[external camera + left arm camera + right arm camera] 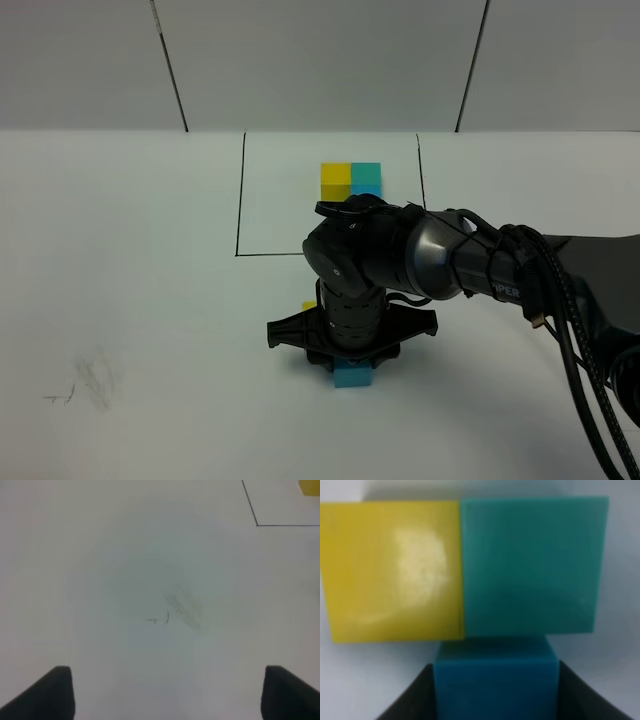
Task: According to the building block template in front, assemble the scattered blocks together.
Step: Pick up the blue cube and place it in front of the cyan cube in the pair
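The building block template shows in the exterior view inside a black outline [240, 200]: a yellow cube [335, 180], a teal-green cube [367, 177] and a sliver of sky-blue under the arm. My right gripper [352, 360] reaches across the middle, points down and is shut on the scattered sky-blue block [353, 376]. In the right wrist view this block [495, 680] sits between the dark fingers [405, 702], close against the scattered yellow block [395, 570] and teal-green block [530, 565], which lie side by side. In the exterior view only a corner of the yellow block [309, 305] shows. My left gripper [167, 695] is open and empty.
A pencil smudge [90, 385] marks the white table at the front left and also shows in the left wrist view [182, 610]. The right arm's black cables [575, 340] run off the bottom edge. A corner of the black outline [256, 524] shows in the left wrist view.
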